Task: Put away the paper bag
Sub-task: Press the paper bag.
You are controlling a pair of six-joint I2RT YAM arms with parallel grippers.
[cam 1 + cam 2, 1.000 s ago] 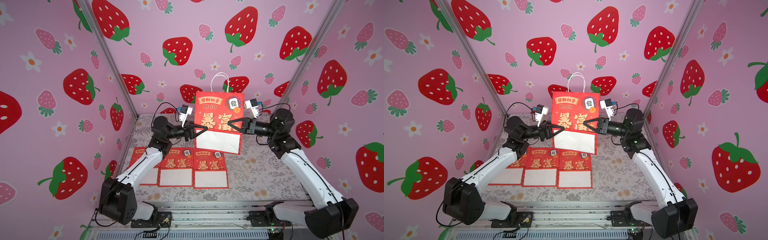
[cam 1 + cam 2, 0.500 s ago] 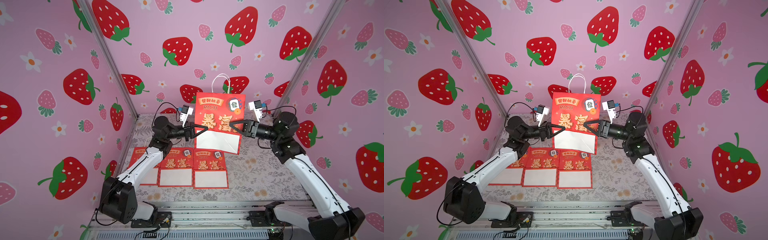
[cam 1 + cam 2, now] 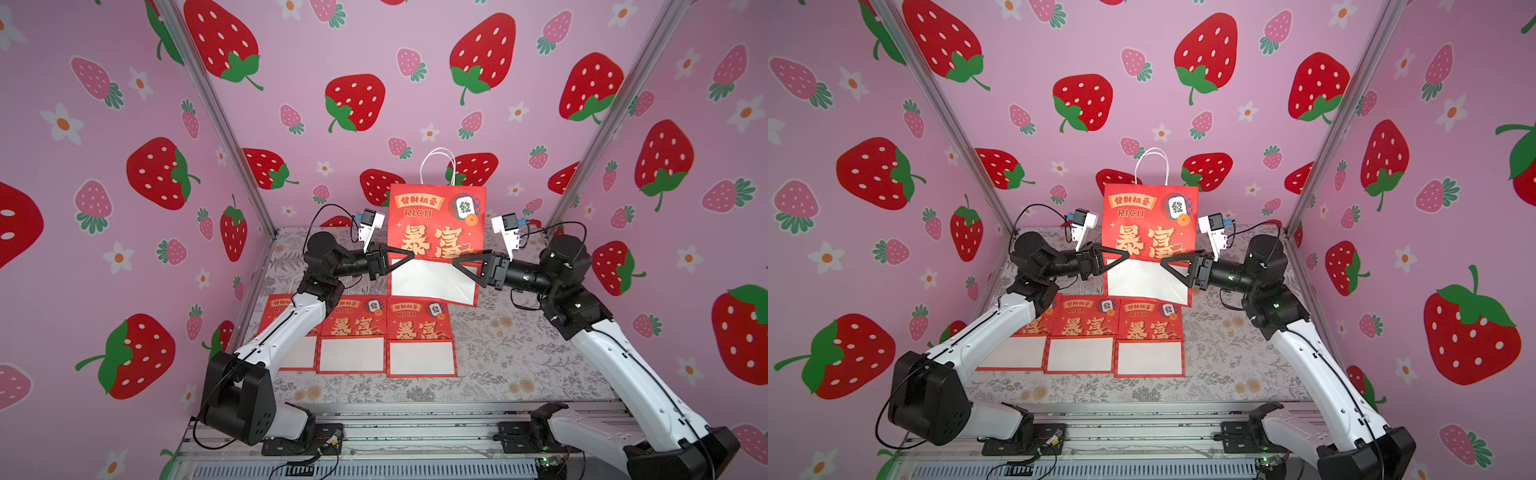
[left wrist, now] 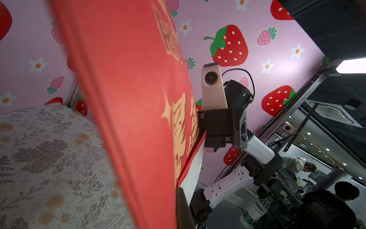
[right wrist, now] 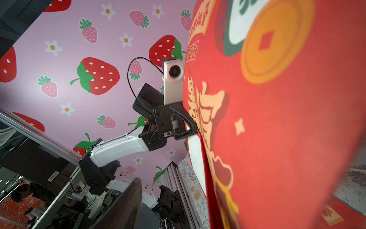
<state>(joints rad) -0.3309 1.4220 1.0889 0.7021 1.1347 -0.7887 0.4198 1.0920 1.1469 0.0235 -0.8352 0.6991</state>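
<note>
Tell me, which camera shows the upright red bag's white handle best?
A top view: the handle loops clear above the bag against the pink wall. Both top views show it alike. The wrist views are too close: they show only blurred red bag face, no handle.

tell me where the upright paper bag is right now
In both top views the upright paper bag is held up in the air over mid-table, between the two grippers, behind three flat bags.

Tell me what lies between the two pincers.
Only the paper bag, upright: left pincer shut on one edge, right pincer open at the other. Both top views show it.
</note>
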